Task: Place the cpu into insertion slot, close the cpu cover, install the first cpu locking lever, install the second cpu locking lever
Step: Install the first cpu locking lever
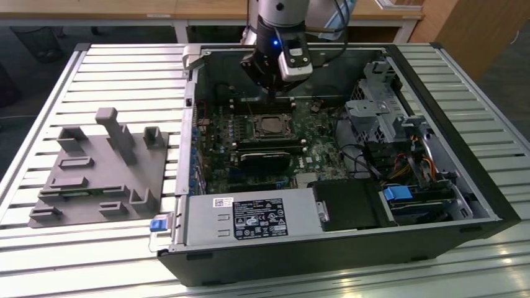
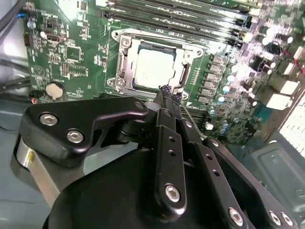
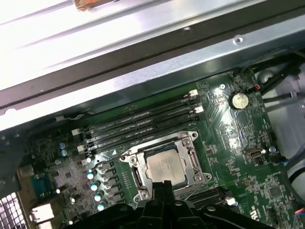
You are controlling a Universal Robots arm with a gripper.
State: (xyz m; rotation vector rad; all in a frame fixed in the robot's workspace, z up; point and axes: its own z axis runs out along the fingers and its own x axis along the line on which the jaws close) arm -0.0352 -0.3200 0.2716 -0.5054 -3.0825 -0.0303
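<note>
Pincer [image 2: 166, 91] (tips together) sits just beside the cpu [image 2: 155, 67] on the motherboard [image 2: 71, 28].

cpu [image 2: 155, 67] — silvery, flat in insertion slot [image 2: 129, 67] | cpu cover [image 2: 157, 40] — down over it

1. Arm [image 1: 279, 12]: pale silvery-grey tube above, black wrist section below; small blue light [image 1: 274, 42] glowing on the black part.
2. Boxy grey-and-white module [image 1: 296, 62] fixed to the wrist's side; black cables [image 1: 336, 18] looping off behind the tube.
3. End effector [image 2: 165, 91]: matte black throughout; rounded body, angular link plates, long narrow fingers [image 2: 167, 143] tapering to rough-textured tips; the same black tips seen in the first wrist view [image 3: 162, 185].
4. Silver round-head screws [image 2: 75, 136] on the link plates; more in a row down each finger, small dark holes between.
5. Pale metallic ring [image 2: 23, 153] at the body's base.
</note>
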